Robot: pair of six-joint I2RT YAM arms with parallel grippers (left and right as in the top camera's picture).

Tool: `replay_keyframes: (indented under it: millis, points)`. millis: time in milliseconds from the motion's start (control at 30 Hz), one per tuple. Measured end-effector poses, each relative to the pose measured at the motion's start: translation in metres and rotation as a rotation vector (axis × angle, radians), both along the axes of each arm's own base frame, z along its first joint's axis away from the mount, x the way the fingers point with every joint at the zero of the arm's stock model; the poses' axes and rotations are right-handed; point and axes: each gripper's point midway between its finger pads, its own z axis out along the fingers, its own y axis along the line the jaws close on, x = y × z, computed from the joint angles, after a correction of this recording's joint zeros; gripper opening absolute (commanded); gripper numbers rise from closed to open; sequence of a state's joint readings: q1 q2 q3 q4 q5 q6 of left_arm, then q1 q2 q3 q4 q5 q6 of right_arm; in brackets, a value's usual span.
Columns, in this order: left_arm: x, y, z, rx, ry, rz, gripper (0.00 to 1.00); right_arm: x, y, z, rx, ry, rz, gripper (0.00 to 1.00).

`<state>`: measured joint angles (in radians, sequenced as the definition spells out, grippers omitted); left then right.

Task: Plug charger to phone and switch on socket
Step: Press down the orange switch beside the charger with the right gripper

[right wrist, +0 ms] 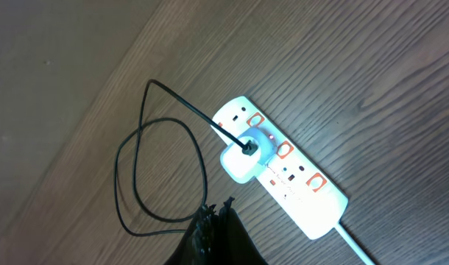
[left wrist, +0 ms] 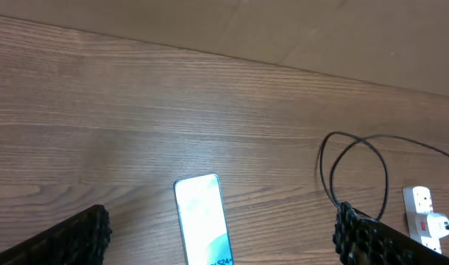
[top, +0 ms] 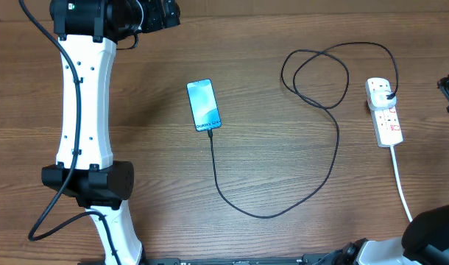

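The phone [top: 203, 104] lies face up mid-table with its screen lit, and it also shows in the left wrist view as the phone [left wrist: 202, 218]. The charger's thin black cable [top: 335, 158] runs from the phone's near edge, curves round and loops up to a white plug [right wrist: 243, 158] seated in the socket [right wrist: 291, 177]. The socket [top: 384, 112] lies at the right. My left gripper [left wrist: 221, 228] hangs open above the phone, holding nothing. My right gripper [right wrist: 216, 212] is shut and empty, just beside the socket.
The socket's thick white cord [top: 401, 184] trails to the near right edge. The left arm's white link [top: 85, 96] stretches along the table's left side. The far table edge meets a plain tan wall [left wrist: 320, 29].
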<state>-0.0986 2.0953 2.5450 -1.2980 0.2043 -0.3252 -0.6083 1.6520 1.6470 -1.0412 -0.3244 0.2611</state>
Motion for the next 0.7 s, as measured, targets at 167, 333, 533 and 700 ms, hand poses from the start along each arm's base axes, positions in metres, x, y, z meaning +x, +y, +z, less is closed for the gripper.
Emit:
replay_keyframes:
  millis: [167,333,533,700]
  points:
    - [0.0,0.0,0.0,0.0,0.0,0.0,0.99,0.005,-0.004,-0.02,0.028,0.04,-0.001,0.04]
    - [0.0,0.0,0.0,0.0,0.0,0.0,0.99,0.013,-0.009,-0.053,0.069,0.1,-0.001,0.04]
    - [0.0,0.0,0.0,0.0,0.0,0.0,1.0,0.018,-0.013,-0.086,0.108,0.159,-0.002,0.04]
    - [0.0,0.0,0.0,0.0,0.0,0.0,1.0,0.019,-0.014,-0.1,0.126,0.185,-0.001,0.04]
